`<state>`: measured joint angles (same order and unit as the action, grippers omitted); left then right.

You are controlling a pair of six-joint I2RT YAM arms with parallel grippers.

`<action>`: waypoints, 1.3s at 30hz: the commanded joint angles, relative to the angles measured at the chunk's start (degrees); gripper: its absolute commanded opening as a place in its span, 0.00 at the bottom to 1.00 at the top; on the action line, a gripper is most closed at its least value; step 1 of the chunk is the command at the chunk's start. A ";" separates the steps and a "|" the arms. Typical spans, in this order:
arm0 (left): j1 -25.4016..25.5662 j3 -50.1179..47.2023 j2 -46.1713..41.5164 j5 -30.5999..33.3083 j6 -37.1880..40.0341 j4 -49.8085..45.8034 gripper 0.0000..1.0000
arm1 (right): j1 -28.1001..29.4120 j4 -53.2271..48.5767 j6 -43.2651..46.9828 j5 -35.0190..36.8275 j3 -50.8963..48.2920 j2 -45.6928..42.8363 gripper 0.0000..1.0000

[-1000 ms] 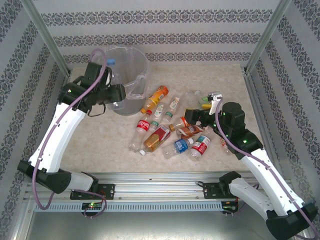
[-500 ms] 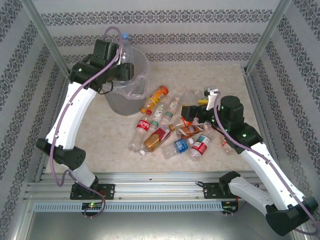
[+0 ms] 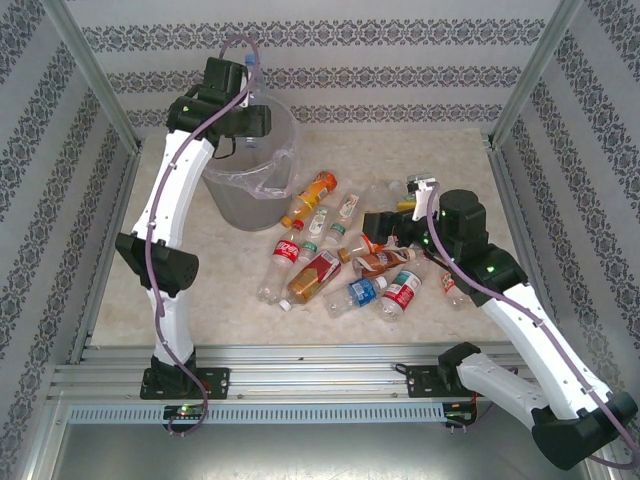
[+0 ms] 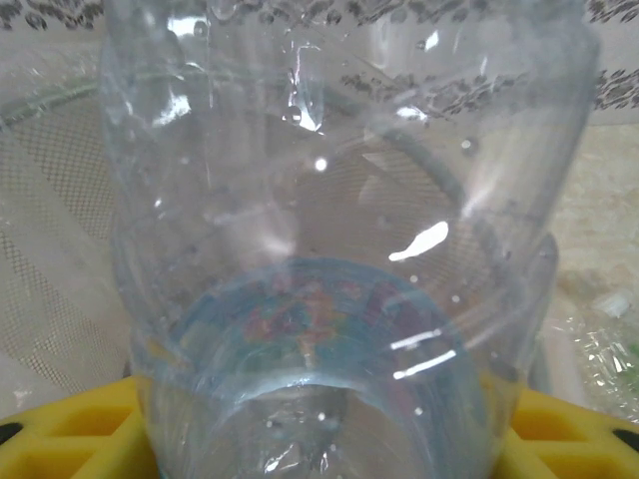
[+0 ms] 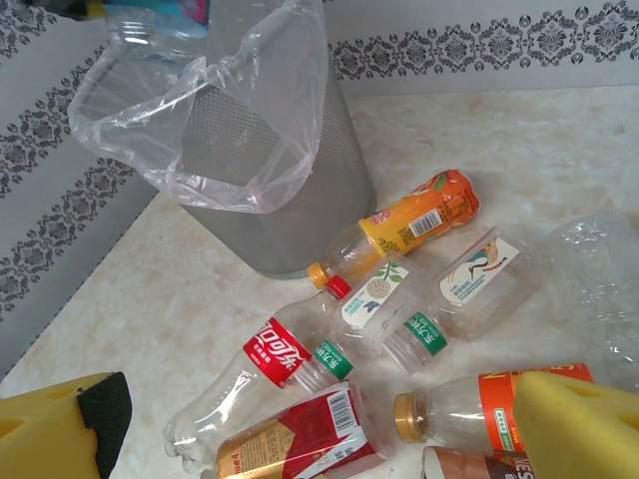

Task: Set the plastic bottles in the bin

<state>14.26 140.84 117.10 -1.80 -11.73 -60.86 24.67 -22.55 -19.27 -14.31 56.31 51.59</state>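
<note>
Left hand [image 3: 243, 100] pinched on clear bottle [image 3: 249, 74]; bottle held upright, blue cap up, above far side of bin [image 3: 232, 196]. Bin stood at far left of counter [image 3: 200, 290]. Right hand [image 3: 388, 225] spread, nothing gripped, held high over loose bottles [image 3: 318, 262] heaped mid-counter, just right of bin.

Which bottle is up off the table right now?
The blue-capped bottle, held by the left gripper above the bin; all the others lie on the table.
</note>
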 commanded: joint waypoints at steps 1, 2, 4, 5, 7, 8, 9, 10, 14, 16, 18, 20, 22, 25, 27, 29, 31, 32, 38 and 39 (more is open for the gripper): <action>-1.52 2.69 1.40 -3.30 1.50 -3.64 0.59 | 0.92 -0.75 0.36 1.28 1.49 0.09 0.98; -1.70 2.69 1.76 -3.63 1.70 -4.09 0.59 | 0.92 -0.79 0.37 1.44 1.39 0.15 0.98; -1.94 2.71 2.70 -3.83 2.06 -5.39 0.59 | 0.91 -0.92 0.52 1.91 1.18 0.20 0.98; -1.93 2.69 3.09 -3.81 2.14 -5.88 0.59 | 0.91 -0.99 0.60 2.00 1.16 0.26 0.98; -2.17 2.78 4.07 -3.91 2.36 -6.93 0.59 | 0.91 -1.32 0.81 2.00 1.42 0.67 0.98; -2.32 2.81 4.44 -3.94 2.37 -7.42 0.59 | 0.95 -1.45 0.89 1.92 1.58 0.91 0.98; -2.36 2.79 4.85 -4.03 2.49 -8.00 0.59 | 0.91 -1.53 0.81 1.79 1.63 1.09 0.98; -2.42 2.70 5.27 -4.04 2.71 -8.62 0.59 | 0.96 -1.54 0.82 1.57 1.69 1.29 0.98; -2.48 2.35 6.58 -4.31 3.80 -10.90 0.59 | 1.00 -1.87 0.81 1.65 1.92 1.75 0.98; -2.44 2.09 7.11 -4.22 4.28 -11.94 0.58 | 0.99 -1.80 0.81 1.88 1.89 1.97 0.98; -2.44 1.57 7.49 -3.99 4.69 -12.72 0.58 | 1.00 -1.42 0.63 1.74 1.74 2.28 0.98; -2.47 0.87 7.53 -3.56 4.99 -13.30 0.58 | 1.00 -0.85 0.46 1.74 1.63 2.75 0.98; -2.45 0.50 7.89 -3.37 5.05 -14.04 0.58 | 1.00 -0.49 0.37 1.65 1.76 3.50 0.98; -2.48 0.40 8.67 -3.55 5.38 -15.57 0.59 | 1.00 -0.39 0.36 1.05 2.50 4.77 0.98; -2.44 0.32 9.18 -3.54 5.57 -16.49 0.59 | 1.09 -0.29 0.36 1.02 2.75 5.11 0.98; -2.45 0.06 9.43 -3.12 5.81 -16.63 0.60 | 1.17 -0.22 0.35 1.26 2.75 5.10 0.98; -2.53 -0.06 9.68 -3.22 6.01 -16.58 0.61 | 1.22 -0.45 0.37 1.59 2.66 5.11 0.98; -2.57 -0.09 9.97 -3.54 6.14 -16.64 0.61 | 1.17 -0.56 0.37 1.74 2.55 5.09 0.98; -2.51 -0.40 11.13 -4.28 6.01 -17.56 0.62 | 1.18 -1.34 0.50 2.73 2.61 5.09 0.98; -2.56 -0.62 11.26 -4.35 6.01 -17.58 0.63 | 1.17 -1.35 0.54 2.78 2.63 5.05 0.98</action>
<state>12.25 140.64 127.79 -5.82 -6.63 -75.48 25.34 -23.83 -19.27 -12.86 57.25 56.88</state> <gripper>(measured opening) 0.627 0.982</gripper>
